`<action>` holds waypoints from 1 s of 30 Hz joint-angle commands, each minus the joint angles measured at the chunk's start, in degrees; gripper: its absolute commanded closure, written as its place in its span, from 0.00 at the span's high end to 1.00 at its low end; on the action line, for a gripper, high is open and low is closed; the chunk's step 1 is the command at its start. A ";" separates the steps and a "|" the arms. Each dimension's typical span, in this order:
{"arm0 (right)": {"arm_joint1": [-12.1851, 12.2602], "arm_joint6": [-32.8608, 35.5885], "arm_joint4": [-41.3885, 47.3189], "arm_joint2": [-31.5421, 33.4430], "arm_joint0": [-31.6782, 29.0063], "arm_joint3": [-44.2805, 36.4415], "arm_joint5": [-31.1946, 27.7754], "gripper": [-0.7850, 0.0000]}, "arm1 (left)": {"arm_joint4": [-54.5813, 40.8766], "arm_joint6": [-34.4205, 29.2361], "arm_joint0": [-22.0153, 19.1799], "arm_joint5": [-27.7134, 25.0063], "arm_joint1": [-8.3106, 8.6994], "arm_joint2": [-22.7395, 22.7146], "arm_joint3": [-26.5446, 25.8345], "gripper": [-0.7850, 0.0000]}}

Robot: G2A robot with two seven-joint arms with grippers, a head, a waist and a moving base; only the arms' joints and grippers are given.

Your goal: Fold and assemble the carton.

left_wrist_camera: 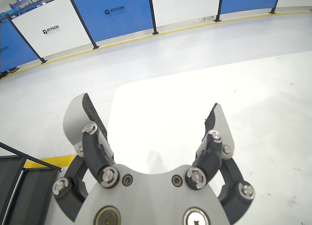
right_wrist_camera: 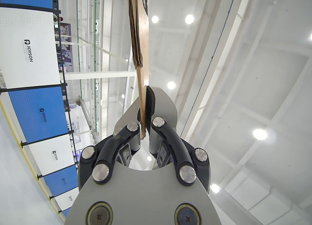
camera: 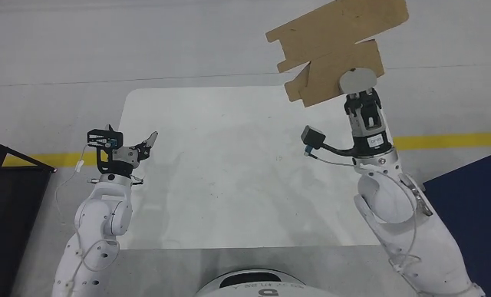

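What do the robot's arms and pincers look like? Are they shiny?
The left arm and right arm wear smooth, rounded white shells. The left pincer and right pincer have silver metal plates, curved black links with shiny round bolts, and black ribbed pads. A black cable loops from the right wrist to a small dark box.

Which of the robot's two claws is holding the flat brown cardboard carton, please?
The right claw: it is shut on the flat brown cardboard carton, while the left claw is open and empty.
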 commanded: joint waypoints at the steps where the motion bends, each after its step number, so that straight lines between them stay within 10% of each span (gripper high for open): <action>1: 1.33 0.24 0.00 -0.44 0.64 -0.93 -1.11 0.00 | 0.00 0.00 0.00 0.00 0.00 0.00 0.00 1.00; 12: 2.21 0.81 0.00 -0.68 0.61 -1.89 -1.13 0.00 | 0.00 0.00 0.00 0.00 0.00 0.00 0.00 1.00; 20: 1.01 -32.86 71.52 0.99 6.61 3.43 -11.44 0.00 | 0.00 0.00 0.00 0.00 0.00 0.00 0.00 1.00; 30: -0.91 -56.16 107.58 -6.95 16.63 17.90 -44.00 0.00 | 0.00 0.00 0.00 0.00 0.00 0.00 0.00 1.00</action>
